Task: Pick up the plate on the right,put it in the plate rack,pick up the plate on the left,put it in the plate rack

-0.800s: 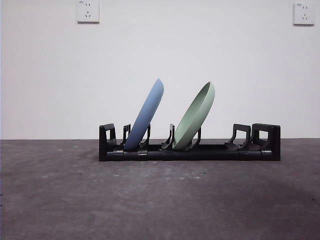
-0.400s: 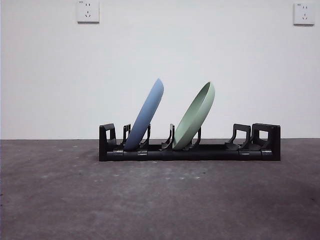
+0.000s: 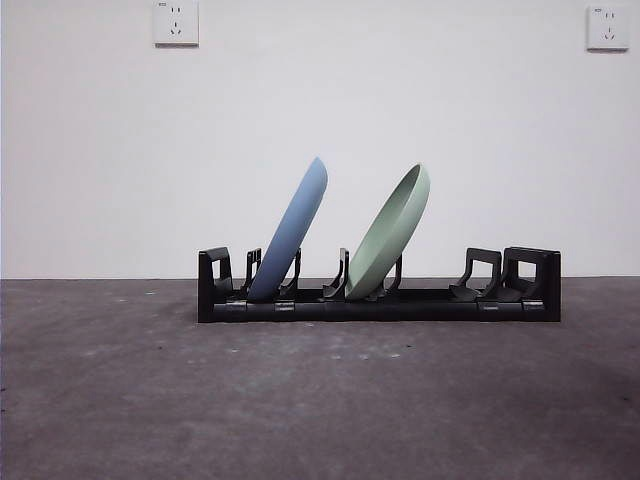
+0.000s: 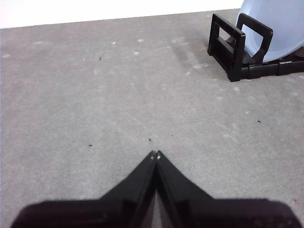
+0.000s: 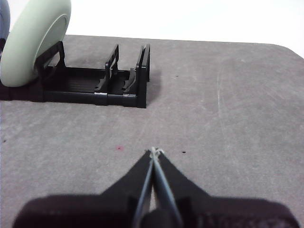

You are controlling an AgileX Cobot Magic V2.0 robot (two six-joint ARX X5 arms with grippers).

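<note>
Black plastic plate rack (image 3: pixel 378 298) holds the round blue plate (image 3: pixel 291 232) and round green plate (image 3: pixel 390 235) unchanged—left gripper (image 4: pixel 155 155) and right gripper (image 5: pixel 154 151) clenched empty—task apparently done.

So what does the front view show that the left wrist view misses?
Only the front view shows the green plate, the whole plate rack and two wall sockets. Only the left wrist view shows the left gripper, jaws shut, over bare table. Both show the blue plate standing tilted near one end of the rack.
</note>
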